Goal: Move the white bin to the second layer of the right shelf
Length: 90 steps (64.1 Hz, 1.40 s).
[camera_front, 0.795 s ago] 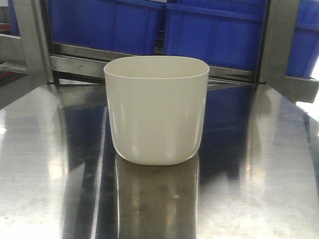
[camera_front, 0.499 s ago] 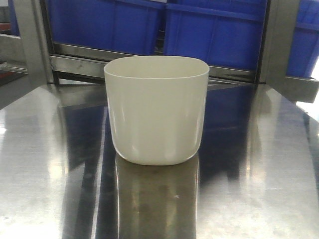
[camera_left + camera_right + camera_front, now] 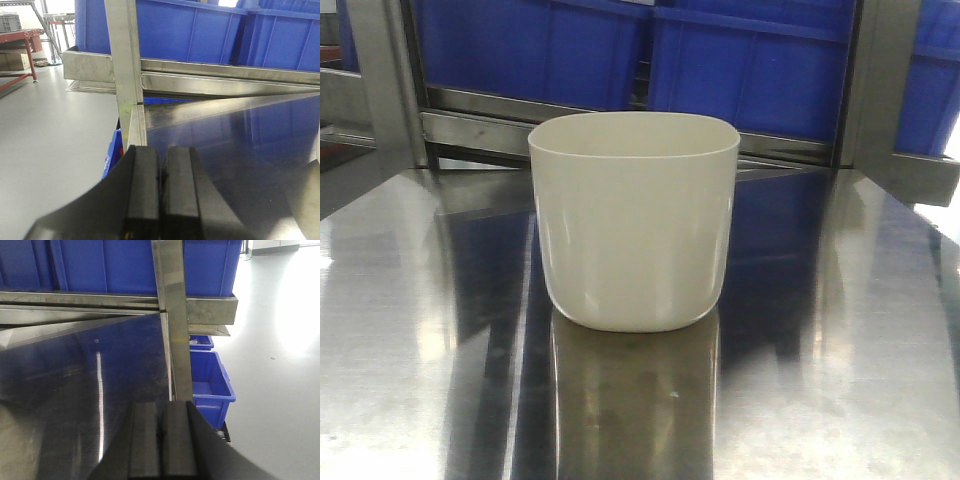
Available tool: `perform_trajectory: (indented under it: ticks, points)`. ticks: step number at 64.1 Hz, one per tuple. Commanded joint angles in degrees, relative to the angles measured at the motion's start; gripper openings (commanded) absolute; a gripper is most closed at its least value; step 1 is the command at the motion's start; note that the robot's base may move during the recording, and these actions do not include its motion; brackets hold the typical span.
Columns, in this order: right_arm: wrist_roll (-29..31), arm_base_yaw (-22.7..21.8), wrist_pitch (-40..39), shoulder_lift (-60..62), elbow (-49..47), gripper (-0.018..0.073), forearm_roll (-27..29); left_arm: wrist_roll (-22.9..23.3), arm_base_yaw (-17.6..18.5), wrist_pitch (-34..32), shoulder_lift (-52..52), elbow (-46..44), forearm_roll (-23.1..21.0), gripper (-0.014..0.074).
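Observation:
The white bin (image 3: 633,220) stands upright in the middle of the shiny steel tabletop (image 3: 840,360), mouth up, nothing touching it. My left gripper (image 3: 161,152) is shut and empty, low over the table's left edge. A blurred pale edge at the far right of the left wrist view may be the bin. My right gripper (image 3: 160,407) is shut and empty over the table's right edge by a steel upright. The right shelf second layer is out of view.
Blue crates (image 3: 750,70) sit on a steel rack level (image 3: 480,115) behind the table, between steel posts (image 3: 390,80). A steel post (image 3: 125,65) stands before the left gripper, another (image 3: 175,325) before the right. Smaller blue bins (image 3: 207,382) rest on the floor at right.

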State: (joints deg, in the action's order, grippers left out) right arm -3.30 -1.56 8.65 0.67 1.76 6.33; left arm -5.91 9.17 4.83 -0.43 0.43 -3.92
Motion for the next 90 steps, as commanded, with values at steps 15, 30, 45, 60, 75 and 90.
perform_trajectory:
  ticks: [15,30,45,60,75,90]
  points:
    - [0.24,-0.33,-5.19,1.07,-0.99,0.0055,-0.46,0.2,-0.05,-4.83,-0.8,2.11,-0.31,0.0085]
    - [0.24,-0.33,-5.19,1.07,-0.99,0.0055,-0.46,0.2,-0.05,-4.83,-0.8,2.11,-0.31,0.0085]
    - [0.24,-0.33,-5.24,1.07,-0.99,0.0055,-0.46,0.2,-0.05,-4.83,-0.8,2.11,-0.31,0.0085]
    - [0.24,-0.33,-6.32,1.07,-0.99,0.0055,-0.46,0.2,-0.05,-4.83,-0.8,2.11,-0.31,0.0085]
    - [0.24,-0.33,-8.25,1.07,-0.99,0.0055,-0.46,0.2,-0.05,-4.83,-0.8,2.11,-0.31,0.0085]
    - [0.18,0.99,-8.2,-6.96,-5.81,0.0055,-0.07,0.2,-0.05,-4.83,-0.8,2.11,-0.31,0.0085]
